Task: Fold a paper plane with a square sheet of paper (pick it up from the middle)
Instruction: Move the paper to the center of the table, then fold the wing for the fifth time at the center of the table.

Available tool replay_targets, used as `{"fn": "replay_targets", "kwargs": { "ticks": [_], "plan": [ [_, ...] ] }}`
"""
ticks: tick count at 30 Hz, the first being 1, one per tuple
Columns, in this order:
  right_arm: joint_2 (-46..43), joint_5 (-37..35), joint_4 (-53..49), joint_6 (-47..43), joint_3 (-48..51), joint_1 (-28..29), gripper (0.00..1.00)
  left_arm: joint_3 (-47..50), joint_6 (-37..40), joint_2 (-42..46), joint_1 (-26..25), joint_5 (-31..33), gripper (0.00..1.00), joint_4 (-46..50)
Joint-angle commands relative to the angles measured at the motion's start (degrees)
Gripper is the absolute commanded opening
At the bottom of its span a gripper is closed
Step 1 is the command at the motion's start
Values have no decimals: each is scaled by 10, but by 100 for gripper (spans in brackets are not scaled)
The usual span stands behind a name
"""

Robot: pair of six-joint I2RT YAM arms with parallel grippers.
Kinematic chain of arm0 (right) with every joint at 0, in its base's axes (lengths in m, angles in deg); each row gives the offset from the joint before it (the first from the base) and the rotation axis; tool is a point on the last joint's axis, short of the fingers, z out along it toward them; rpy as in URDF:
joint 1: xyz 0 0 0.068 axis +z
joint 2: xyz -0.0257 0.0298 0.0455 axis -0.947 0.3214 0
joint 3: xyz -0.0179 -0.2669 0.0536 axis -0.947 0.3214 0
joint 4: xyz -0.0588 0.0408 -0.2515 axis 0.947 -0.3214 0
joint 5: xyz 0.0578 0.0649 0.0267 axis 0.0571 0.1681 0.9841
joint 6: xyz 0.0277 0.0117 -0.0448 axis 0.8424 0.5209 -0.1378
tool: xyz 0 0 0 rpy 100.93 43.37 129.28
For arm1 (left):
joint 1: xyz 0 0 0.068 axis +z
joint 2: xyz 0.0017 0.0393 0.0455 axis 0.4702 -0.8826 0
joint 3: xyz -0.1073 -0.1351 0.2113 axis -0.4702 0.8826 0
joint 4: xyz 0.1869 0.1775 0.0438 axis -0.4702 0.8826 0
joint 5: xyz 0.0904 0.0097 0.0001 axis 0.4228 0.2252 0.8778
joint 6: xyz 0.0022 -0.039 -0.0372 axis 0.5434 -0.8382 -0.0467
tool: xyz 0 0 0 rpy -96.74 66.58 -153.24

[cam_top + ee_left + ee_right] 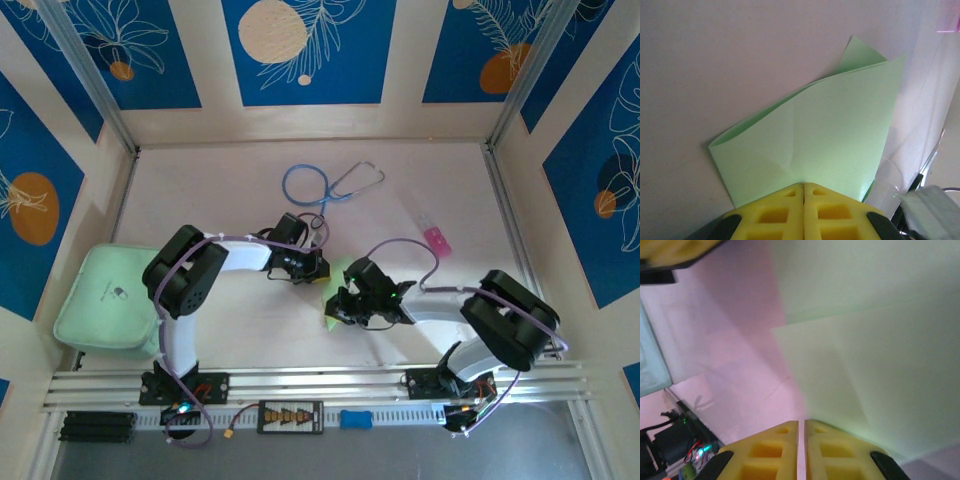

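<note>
Left wrist view shows the left claw (804,186) pinching the square sheet of paper (815,135); right claw (801,423) narrow, grip unclear.

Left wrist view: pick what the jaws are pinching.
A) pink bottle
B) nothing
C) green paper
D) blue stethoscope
C: the yellow jaws stand shut on the near edge of the folded paper, which fans out ahead of them.

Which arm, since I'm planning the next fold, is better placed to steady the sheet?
Probably left: the left gripper is shut on the square sheet of paper, pinching its edge.
</note>
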Motion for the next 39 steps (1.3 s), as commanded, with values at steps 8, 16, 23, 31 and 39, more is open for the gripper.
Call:
{"fn": "replay_targets", "kwargs": {
  "ticks": [8,16,23,31,39],
  "plan": [
    [-171,-23,-119,-28,51,-118,35,20,55,-3,-4,4,9,60],
    [-173,43,-119,-51,57,-186,42,35,70,3,-3,-31,9,46],
    [-132,60,-85,-49,46,-194,43,35,69,0,-3,-38,9,42],
    [-63,88,-52,-72,19,-208,43,40,64,6,-3,-26,9,40],
    [-30,103,-21,-73,20,-224,43,43,51,6,-3,-33,9,22]
  ]
}}
